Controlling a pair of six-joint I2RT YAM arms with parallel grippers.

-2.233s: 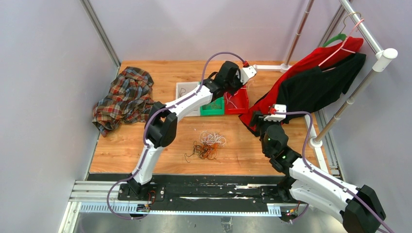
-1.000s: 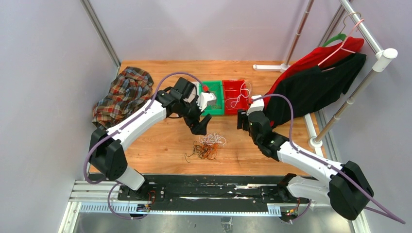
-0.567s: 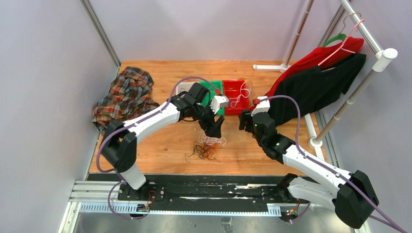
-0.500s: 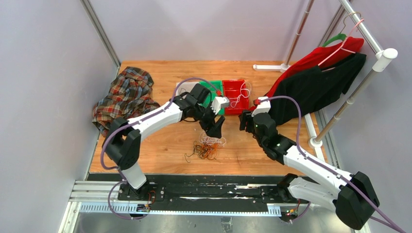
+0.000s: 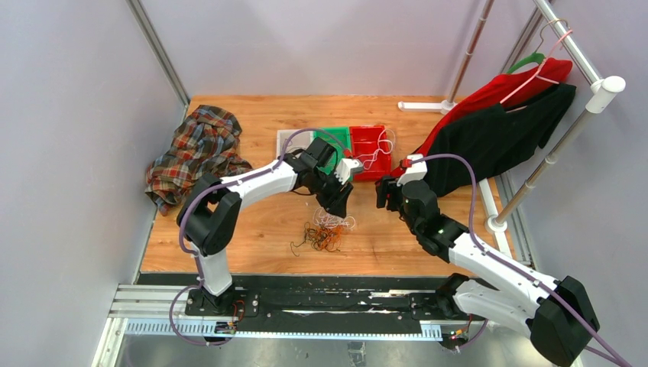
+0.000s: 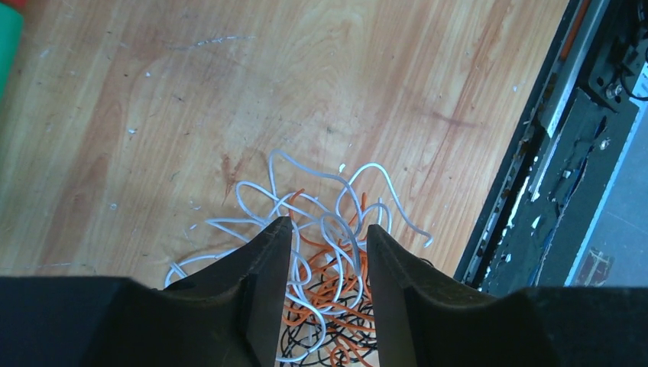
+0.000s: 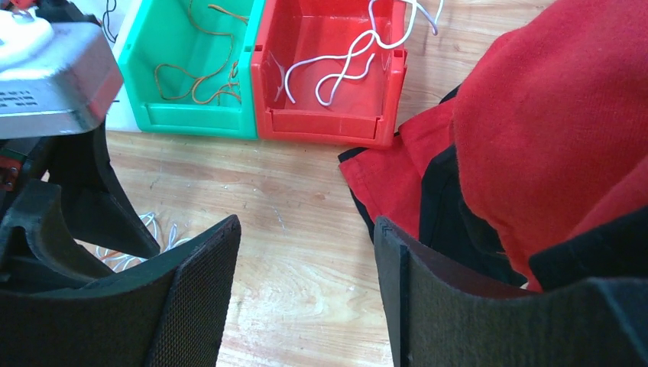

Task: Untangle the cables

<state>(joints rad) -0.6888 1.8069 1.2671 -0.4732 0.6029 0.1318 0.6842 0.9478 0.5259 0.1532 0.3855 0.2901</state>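
At the near edge, a black rail (image 5: pixel 306 302) runs along the wooden table (image 5: pixel 252 233). Just beyond it, near the middle, the cables (image 6: pixel 334 290) lie in a loose heap of white, orange and black strands, flat on the wood. One black end trails off to the left. In the left wrist view the heap's near side comes close to the table edge.

The left gripper (image 6: pixel 325 237) reaches down onto the far side of the heap. Its jaws stand part-way apart, with white and orange loops lying in the gap between the tips. The gap is much wider than any strand, and nothing looks pinched. Bare wood lies to the left of the heap and on its far side.

The right gripper (image 7: pixel 302 237) hangs just to the right of the left one, well apart from the heap. Its jaws are wide, with only bare wood between them. A red garment (image 7: pixel 550 115) and a black garment (image 5: pixel 497 138) crowd the table just to its right.

Farther back, a green bin (image 7: pixel 195 122) and a red bin (image 7: pixel 325 124) touch side by side. The green bin holds orange-brown strands (image 7: pixel 202 86) and the red one holds white strands (image 7: pixel 344 61). A grey block (image 7: pixel 53 84) on the left arm carries small print too blurred to read. A plaid shirt (image 5: pixel 197 149) lies bunched at the far left.
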